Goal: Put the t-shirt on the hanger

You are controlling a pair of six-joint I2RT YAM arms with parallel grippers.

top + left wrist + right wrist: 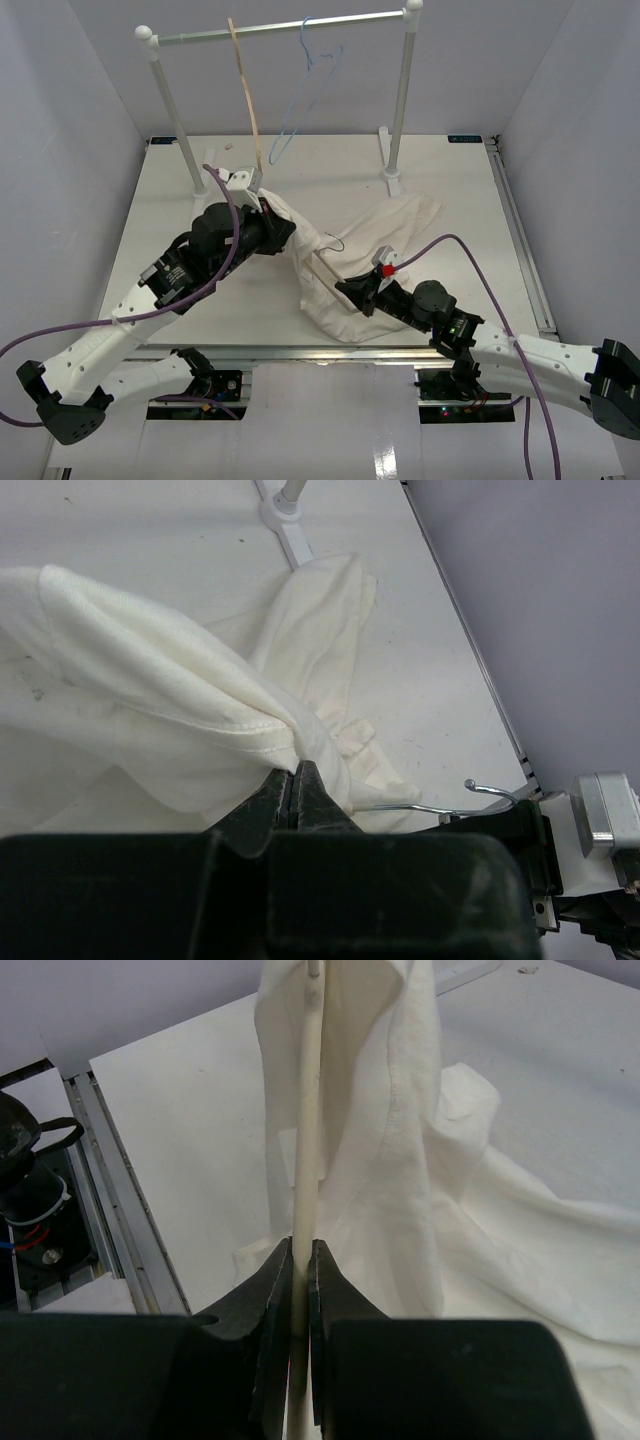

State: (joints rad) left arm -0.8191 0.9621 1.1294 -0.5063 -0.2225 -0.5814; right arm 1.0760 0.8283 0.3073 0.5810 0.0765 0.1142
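From the right wrist, the right hand [300,1260] is pressed together on one slim arm of the hanger [312,1110]. That arm runs up from the fingers and into the t-shirt [400,1160], whose cloth hangs in folds around it and trails onto the bench [170,1110]. The grip looks meant to keep the wood steady as a rod while the cloth is worked along it.

From the left wrist, the left hand [296,780] is pinching a bunched fold of the shirt, apparently a stitched hem or edge. The cloth lifts in a ridge away from the fingers. The hanger's metal hook [488,788] pokes out from under the shirt to the right, so the hanger lies partly inside the garment.

From above, the two hands sit at opposite sides of the crumpled shirt in the middle of the bench, the left at its far-left corner, the right at its near edge. I judge the left is stretching the opening wider so the hanger can slide further in. The rack [280,28] behind carries a tan hanger [245,95] and a blue wire hanger [303,90], both well apart from the work.
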